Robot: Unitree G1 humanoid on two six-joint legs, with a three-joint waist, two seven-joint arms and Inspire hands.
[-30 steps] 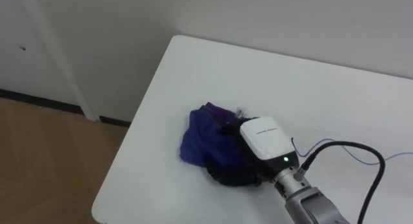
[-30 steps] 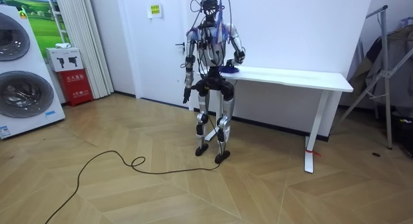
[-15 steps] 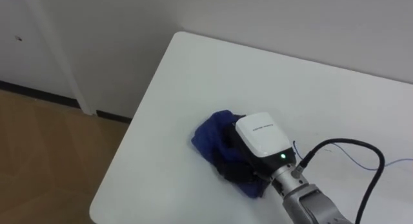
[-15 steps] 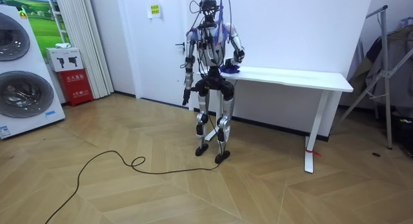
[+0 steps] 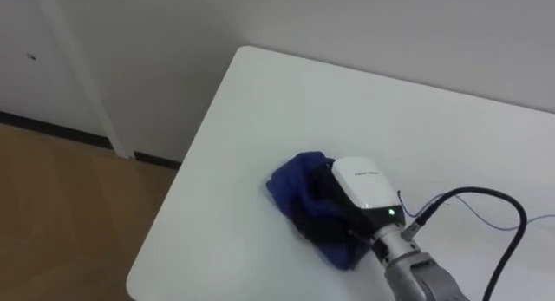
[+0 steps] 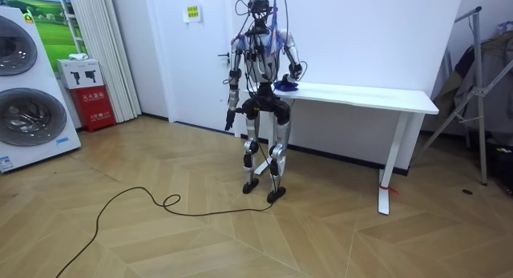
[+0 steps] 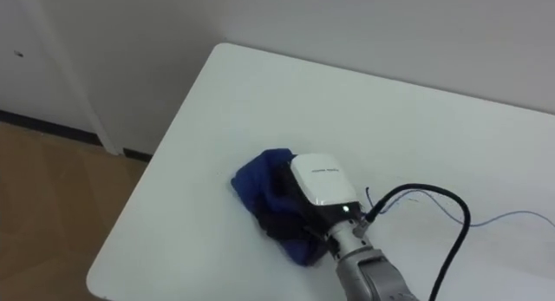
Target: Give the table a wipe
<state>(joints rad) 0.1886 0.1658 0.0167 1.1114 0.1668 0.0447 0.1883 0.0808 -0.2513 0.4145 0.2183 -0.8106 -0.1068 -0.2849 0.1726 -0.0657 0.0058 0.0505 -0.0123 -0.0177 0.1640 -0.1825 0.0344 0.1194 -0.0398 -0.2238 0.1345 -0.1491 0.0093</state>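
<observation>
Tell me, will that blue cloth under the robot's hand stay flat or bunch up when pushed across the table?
Probably bunches: the blue cloth lies in crumpled folds beneath the right hand, so it looks soft and floppy. It seems light, and on the smooth white table it would likely slide easily.

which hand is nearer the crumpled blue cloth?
Right. The right hand lies on the crumpled blue cloth atop the white table; the left hand hangs by the robot's side.
</observation>
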